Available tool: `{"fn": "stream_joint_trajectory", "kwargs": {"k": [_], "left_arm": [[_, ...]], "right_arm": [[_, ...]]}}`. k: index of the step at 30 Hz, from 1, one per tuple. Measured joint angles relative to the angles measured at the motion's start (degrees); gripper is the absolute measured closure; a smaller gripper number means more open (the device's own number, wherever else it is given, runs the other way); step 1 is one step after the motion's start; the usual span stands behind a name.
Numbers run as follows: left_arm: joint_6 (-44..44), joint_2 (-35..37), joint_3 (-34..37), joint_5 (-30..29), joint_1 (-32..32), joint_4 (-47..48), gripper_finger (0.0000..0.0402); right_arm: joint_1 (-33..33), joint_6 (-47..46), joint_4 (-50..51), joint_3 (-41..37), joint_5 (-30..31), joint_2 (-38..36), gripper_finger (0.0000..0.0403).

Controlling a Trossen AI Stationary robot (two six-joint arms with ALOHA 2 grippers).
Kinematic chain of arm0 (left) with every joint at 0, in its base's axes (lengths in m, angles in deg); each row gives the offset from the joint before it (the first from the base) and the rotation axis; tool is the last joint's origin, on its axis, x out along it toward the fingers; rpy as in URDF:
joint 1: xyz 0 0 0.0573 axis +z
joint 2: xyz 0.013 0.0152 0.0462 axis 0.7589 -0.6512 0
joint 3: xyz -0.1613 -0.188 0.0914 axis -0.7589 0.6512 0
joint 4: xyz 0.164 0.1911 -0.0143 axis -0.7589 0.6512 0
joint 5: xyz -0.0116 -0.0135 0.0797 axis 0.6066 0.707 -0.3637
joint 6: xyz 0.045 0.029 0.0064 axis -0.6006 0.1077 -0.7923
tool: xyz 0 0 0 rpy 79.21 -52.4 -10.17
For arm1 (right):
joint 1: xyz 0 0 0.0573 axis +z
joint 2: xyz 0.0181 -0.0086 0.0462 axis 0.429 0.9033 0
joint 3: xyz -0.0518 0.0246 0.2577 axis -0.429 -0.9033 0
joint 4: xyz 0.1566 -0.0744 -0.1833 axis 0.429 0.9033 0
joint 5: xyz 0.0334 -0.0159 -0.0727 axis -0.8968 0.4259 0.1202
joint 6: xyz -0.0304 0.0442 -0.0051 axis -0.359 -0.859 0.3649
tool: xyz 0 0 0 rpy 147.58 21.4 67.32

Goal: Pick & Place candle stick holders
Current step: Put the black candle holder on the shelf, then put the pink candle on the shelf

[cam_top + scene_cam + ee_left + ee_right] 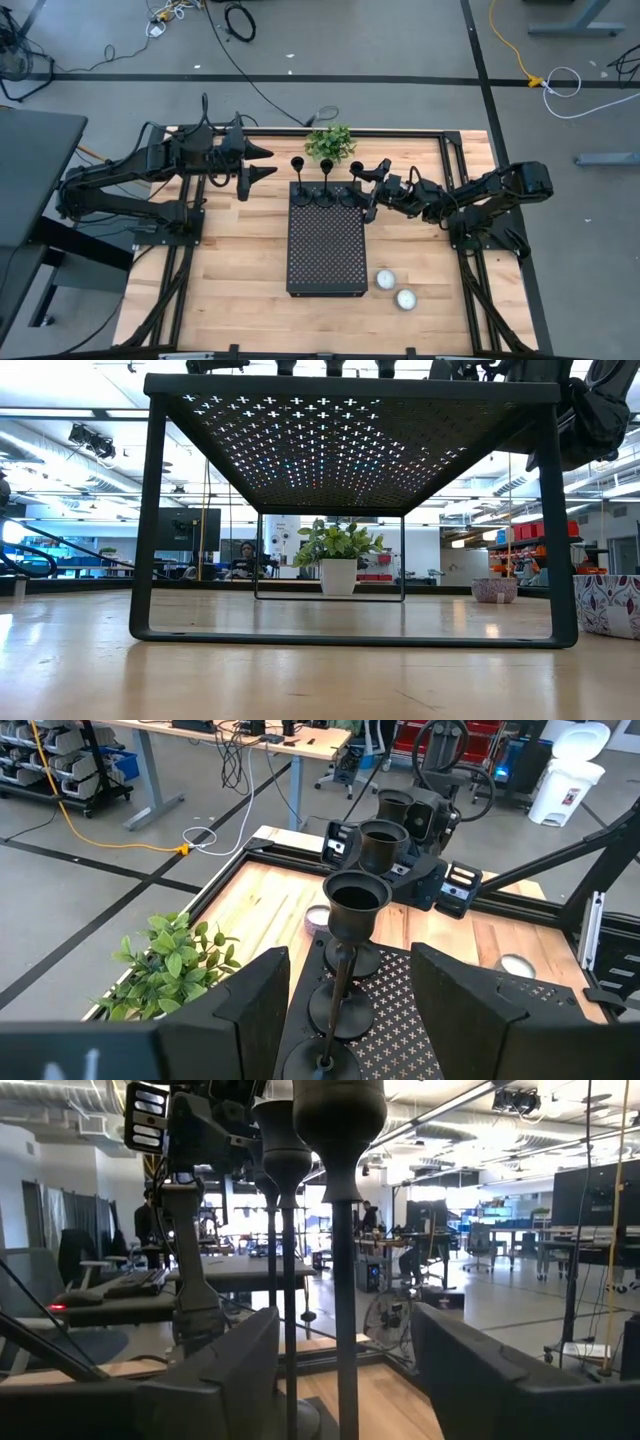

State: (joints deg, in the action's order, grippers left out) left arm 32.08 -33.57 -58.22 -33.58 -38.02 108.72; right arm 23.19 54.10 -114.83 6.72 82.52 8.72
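Note:
Three black candle stick holders [326, 180] stand upright in a row on their round bases at the far end of the black perforated tray [327, 255]. My right gripper [372, 190] is open at the tray's far right corner. In the right wrist view its fingers stand on either side of the nearest holder's stem [346, 1310], with a gap on each side. My left gripper [272, 163] hangs open, raised, just left of the row. From there the row of holders [357, 900] lines up beyond its fingers.
A small potted plant [330, 143] stands just behind the holders at the table's far edge. Two white tealights [395, 288] lie on the wood right of the tray's near end. Bare wood lies left of the tray and along the near edge.

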Motion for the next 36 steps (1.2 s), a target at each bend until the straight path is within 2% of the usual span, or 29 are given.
{"fn": "stream_joint_trajectory", "kwargs": {"k": [5,12,22,29,31,36], "left_arm": [[0.1,0.0,0.0,0.0,0.0,0.1,0.0193],[0.1,0.0,0.0,0.0,0.0,1.5,0.0193],[0.2,0.0,0.0,0.0,0.0,1.7,0.0193],[0.4,0.0,0.0,0.0,0.0,1.6,0.0193],[0.4,0.0,0.0,0.0,0.0,1.6,0.0193],[0.5,0.0,0.0,0.0,0.0,1.6,0.0193]], "right_arm": [[0.0,0.2,3.4,0.0,0.0,-2.2,0.0164],[0.0,0.2,17.0,0.0,0.5,-11.2,0.0146],[0.0,0.5,44.3,0.0,12.6,-26.5,0.0124],[-0.3,-12.8,70.3,0.0,23.5,-32.9,0.0122],[-1.0,-14.9,73.1,-0.1,24.0,-33.9,0.0117],[-3.3,-21.8,82.7,-0.1,20.8,-34.4,0.009]]}}
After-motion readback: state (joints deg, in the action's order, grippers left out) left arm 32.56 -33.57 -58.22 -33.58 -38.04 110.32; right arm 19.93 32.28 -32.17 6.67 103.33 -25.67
